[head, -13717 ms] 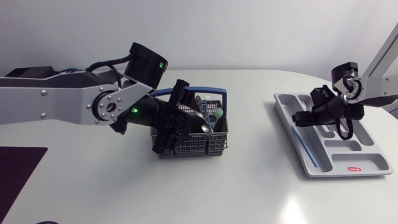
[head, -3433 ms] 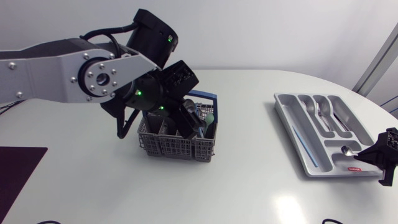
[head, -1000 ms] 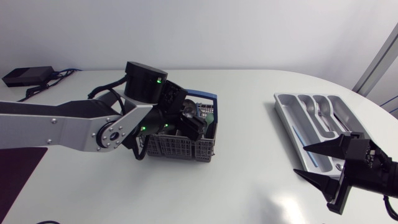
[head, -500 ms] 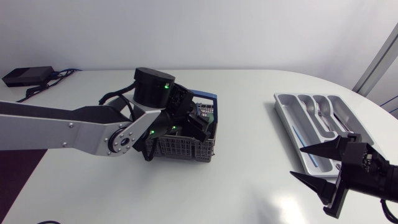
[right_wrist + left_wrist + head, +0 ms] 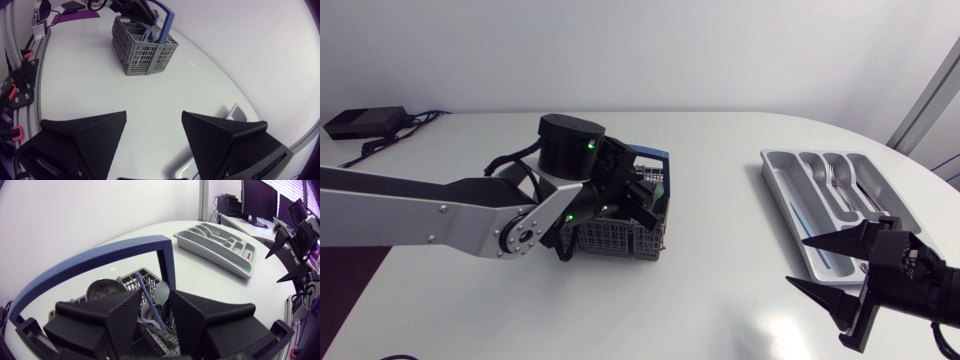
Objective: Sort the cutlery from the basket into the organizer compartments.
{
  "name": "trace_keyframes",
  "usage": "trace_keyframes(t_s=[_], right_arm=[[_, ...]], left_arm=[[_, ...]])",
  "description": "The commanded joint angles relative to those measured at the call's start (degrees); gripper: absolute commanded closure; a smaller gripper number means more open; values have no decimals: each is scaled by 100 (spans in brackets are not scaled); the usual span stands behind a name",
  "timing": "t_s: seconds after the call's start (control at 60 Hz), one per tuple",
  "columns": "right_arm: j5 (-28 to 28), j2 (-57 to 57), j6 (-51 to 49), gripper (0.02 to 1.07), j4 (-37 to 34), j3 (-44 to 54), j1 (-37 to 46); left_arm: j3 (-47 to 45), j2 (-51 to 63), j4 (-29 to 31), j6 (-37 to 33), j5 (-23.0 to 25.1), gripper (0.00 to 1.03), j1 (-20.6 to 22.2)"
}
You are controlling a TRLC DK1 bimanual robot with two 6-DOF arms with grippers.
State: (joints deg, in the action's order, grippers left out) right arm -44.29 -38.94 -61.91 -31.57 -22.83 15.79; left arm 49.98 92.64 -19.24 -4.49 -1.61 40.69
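The grey mesh basket (image 5: 610, 240) with its blue handle (image 5: 657, 158) stands mid-table. My left gripper (image 5: 638, 200) reaches down into it from above. In the left wrist view, my left gripper (image 5: 155, 297) has its fingers (image 5: 120, 320) a narrow gap apart. A blue-handled utensil (image 5: 146, 292) and a grey spoon (image 5: 161, 291) stand in that gap, and no firm grip shows. The grey organizer (image 5: 790, 195) lies at the right with some cutlery (image 5: 840, 180) in its compartments. My right gripper (image 5: 800, 262) hovers open and empty in front of the organizer.
The right wrist view looks across bare table toward the basket (image 5: 142, 52); a corner of the organizer (image 5: 235, 112) shows beside my right gripper (image 5: 154, 117). The organizer (image 5: 220, 242) lies beyond the basket handle (image 5: 100, 257) in the left wrist view.
My left gripper has turned at the basket and its fingers have narrowed around the handles. My right gripper has moved a good way toward the table's front edge, still open.
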Motion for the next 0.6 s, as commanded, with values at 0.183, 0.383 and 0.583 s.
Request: trace_keyframes(t_s=[0.183,0.383,0.583], right_arm=[[70,88,135,27,11,235,-120],[114,211,170,27,-7,288,-164],[158,273,197,27,-33,314,-243]], left_arm=[[-216,123,-238,80,-6,100,45],[-322,105,-352,18,-6,100,141],[-357,87,-352,18,-6,97,150]])
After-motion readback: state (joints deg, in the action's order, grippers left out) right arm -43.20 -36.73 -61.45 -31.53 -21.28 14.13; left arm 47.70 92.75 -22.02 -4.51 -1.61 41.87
